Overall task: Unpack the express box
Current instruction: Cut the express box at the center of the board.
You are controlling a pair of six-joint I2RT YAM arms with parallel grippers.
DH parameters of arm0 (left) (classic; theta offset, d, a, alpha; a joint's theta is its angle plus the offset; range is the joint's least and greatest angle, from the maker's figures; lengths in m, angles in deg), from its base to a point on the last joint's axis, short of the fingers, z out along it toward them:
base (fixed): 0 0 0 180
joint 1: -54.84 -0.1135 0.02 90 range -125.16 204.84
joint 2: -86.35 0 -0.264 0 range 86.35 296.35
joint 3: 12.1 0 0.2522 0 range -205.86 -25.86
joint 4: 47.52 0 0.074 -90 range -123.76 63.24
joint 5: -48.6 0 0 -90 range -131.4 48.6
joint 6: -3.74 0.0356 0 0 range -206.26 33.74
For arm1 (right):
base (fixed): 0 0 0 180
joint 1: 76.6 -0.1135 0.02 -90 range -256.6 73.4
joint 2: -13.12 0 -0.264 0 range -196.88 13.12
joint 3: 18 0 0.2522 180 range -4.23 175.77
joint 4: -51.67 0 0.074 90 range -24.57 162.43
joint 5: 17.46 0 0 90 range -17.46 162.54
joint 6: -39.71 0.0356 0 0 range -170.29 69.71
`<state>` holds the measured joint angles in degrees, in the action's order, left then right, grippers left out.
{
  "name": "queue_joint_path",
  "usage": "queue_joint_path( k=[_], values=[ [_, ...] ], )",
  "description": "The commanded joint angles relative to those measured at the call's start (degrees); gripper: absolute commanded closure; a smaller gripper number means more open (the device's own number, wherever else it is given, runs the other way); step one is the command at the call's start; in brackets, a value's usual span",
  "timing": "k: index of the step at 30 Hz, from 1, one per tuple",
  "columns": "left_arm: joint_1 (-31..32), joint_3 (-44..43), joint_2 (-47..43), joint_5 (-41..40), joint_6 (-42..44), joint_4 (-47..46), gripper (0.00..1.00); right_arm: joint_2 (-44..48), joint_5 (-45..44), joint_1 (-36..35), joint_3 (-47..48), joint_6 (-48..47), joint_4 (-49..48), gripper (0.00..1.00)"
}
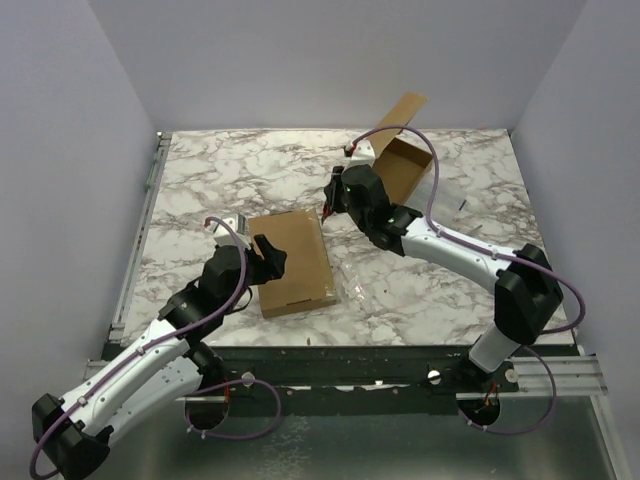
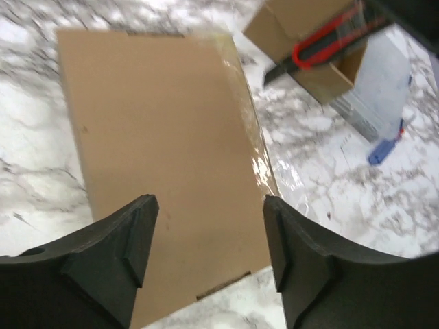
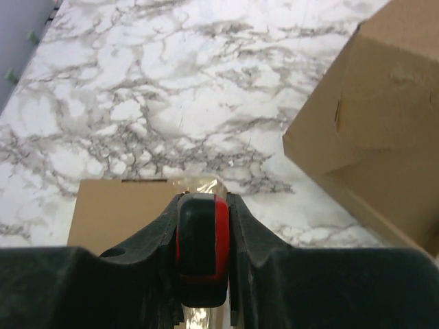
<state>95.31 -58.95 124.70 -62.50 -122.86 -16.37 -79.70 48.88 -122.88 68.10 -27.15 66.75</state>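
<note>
The express box (image 1: 293,262) is a flat brown cardboard parcel lying closed on the marble table, with clear tape along its right edge (image 2: 257,161). My left gripper (image 1: 268,255) hovers over its left near part, jaws open with only cardboard showing between them (image 2: 209,233). My right gripper (image 1: 333,195) is off the parcel's far right corner, shut on a red and black utility knife (image 3: 201,247). In the left wrist view the knife (image 2: 322,44) points toward the parcel. The parcel's far edge (image 3: 120,212) shows just beyond the right fingers.
An open brown carton (image 1: 405,165) with a raised flap stands at the back right, close behind the right gripper (image 3: 374,137). Clear plastic wrap (image 1: 365,275) lies on the table right of the parcel. A small blue item (image 2: 384,151) lies near the carton.
</note>
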Motion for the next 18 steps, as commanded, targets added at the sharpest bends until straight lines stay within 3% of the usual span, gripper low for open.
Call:
queue_joint_path(
  k=[1,4,8,14,18],
  values=[
    [-0.2,3.3,-0.2,14.3,-3.2,-3.3,0.37,-3.8,-4.4,0.0,0.5,-8.8,-16.7,1.0],
    [-0.2,4.2,1.5,25.4,2.4,-7.1,0.4,-6.9,-2.0,0.9,3.8,-9.1,-16.0,1.0],
    [2.3,5.8,4.3,36.4,10.1,-18.0,0.33,-10.3,1.9,2.3,7.5,-10.0,-14.7,1.0],
    [11.4,3.3,11.2,23.9,33.2,-18.4,0.38,-10.8,8.1,3.3,6.7,-8.8,-16.6,1.0],
    [13.9,3.7,12.3,21.8,36.3,-19.2,0.43,-11.2,10.6,3.9,5.9,-7.3,-17.3,1.0]
  ],
)
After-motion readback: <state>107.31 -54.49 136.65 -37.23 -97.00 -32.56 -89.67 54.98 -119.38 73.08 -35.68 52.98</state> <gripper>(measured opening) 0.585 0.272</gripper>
